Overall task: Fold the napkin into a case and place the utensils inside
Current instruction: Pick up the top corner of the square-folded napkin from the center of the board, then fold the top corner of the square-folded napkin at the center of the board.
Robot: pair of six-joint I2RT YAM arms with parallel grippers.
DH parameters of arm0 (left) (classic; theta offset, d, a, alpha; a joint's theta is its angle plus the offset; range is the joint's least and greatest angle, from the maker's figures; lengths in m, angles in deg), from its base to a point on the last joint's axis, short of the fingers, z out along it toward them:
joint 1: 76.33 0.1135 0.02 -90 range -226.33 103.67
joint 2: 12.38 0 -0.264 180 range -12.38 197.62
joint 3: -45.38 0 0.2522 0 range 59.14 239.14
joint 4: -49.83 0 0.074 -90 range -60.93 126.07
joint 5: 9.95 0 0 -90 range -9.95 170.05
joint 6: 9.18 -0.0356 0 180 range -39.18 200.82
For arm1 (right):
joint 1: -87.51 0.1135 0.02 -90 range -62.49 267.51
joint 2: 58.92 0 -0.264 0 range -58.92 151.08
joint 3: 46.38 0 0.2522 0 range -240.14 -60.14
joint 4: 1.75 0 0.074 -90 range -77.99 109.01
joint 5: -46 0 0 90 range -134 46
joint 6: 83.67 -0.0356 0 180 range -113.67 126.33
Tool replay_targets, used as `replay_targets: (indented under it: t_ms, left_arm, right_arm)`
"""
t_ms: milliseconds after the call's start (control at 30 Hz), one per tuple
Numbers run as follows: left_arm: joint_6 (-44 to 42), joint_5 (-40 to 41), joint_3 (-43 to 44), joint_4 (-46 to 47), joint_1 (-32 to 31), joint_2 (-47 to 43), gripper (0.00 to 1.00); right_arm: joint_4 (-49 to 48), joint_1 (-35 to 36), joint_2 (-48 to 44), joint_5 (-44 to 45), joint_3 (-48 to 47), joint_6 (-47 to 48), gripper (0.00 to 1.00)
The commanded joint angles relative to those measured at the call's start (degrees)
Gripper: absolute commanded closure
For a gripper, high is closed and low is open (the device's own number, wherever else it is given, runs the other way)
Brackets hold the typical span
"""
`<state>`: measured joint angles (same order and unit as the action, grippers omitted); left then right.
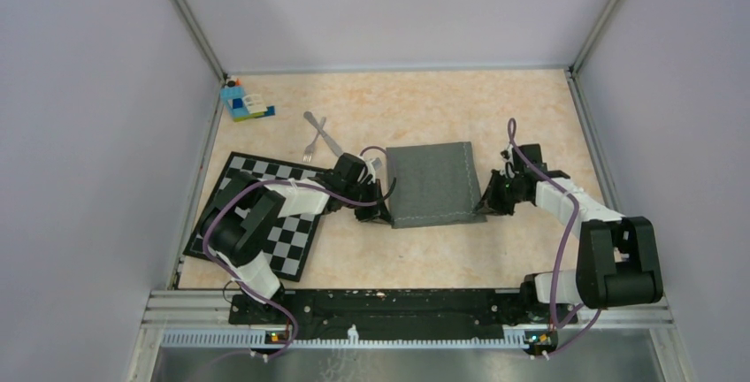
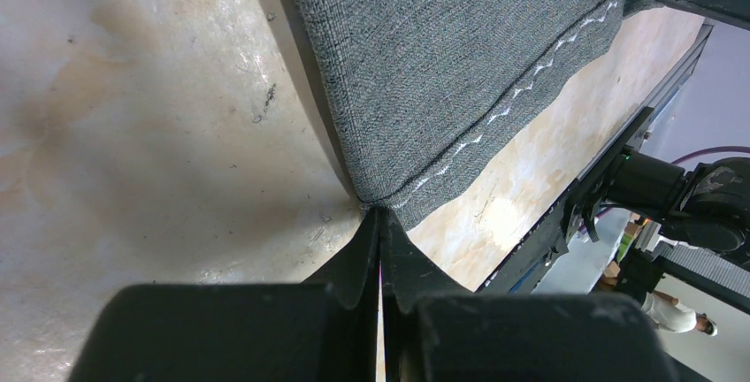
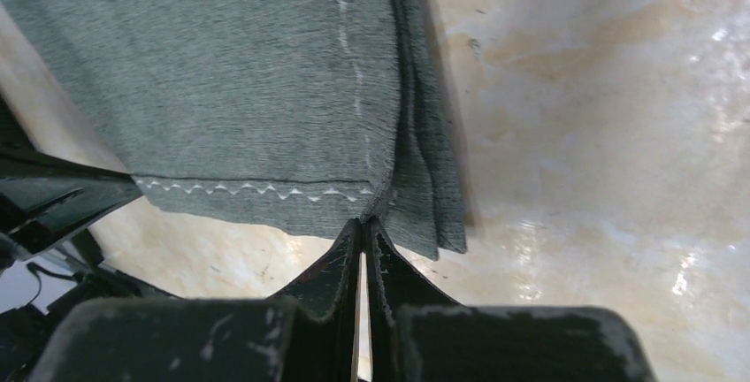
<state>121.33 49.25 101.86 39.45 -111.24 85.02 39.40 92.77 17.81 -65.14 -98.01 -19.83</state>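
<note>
Napkin (image 1: 433,183) mid-table, doubled over, stitched hem along near edge. Left gripper (image 1: 378,214) pinched shut on near-left corner, right gripper (image 1: 489,205) pinched shut on near-right corner; cloth lies beyond both. Next fold likely carries near edge away. Fork (image 1: 311,148), knife (image 1: 332,143) far-left, nearer left arm

The dark grey napkin (image 1: 433,183) is folded into a layered, near-square shape just right of the checkered mat (image 1: 265,214). White zigzag stitching runs along its near hem. The left gripper (image 2: 380,214) and right gripper (image 3: 363,223) each pinch one near corner with their fingers closed. The silver fork (image 1: 312,146) and knife (image 1: 332,143) lie crossed just beyond the mat's far edge, apart from the napkin.
</note>
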Motion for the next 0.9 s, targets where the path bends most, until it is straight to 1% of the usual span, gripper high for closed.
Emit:
replay_targets:
  t_ms: [0, 133, 267, 333, 467, 700, 867]
  left_arm:
    - [-1.2, 0.4, 1.0, 0.0, -0.2, 0.3, 0.98]
    - [-1.2, 0.5, 0.9, 0.2, -0.2, 0.5, 0.98]
    - [-0.7, 0.8, 0.4, 0.7, -0.2, 0.6, 0.98]
    - [-0.3, 0.9, 0.0, 0.9, -0.2, 0.5, 0.98]
    - [-0.2, 1.4, -0.6, 1.1, -0.2, 0.1, 0.98]
    - [0.5, 1.6, -0.7, 1.6, -0.6, 0.3, 0.97]
    - [1.0, 1.5, -1.1, 1.8, -1.1, 0.2, 0.97]
  right_arm:
    - [-7.2, 2.1, 0.0, -6.1, -2.7, 0.6, 1.00]
    - [-14.3, 6.3, 6.4, -10.4, -7.0, -1.6, 1.00]
    - [-22.3, 10.3, 16.7, -12.9, -14.2, -6.2, 1.00]
    - [-24.3, 12.1, 22.3, -14.2, -18.9, -8.1, 1.00]
    - [-28.2, 14.6, 30.5, -16.1, -26.5, -11.7, 1.00]
    - [-29.4, 18.0, 40.3, -15.7, -38.1, -14.4, 1.00]
    - [-28.9, 18.4, 44.0, -15.5, -42.3, -14.9, 1.00]
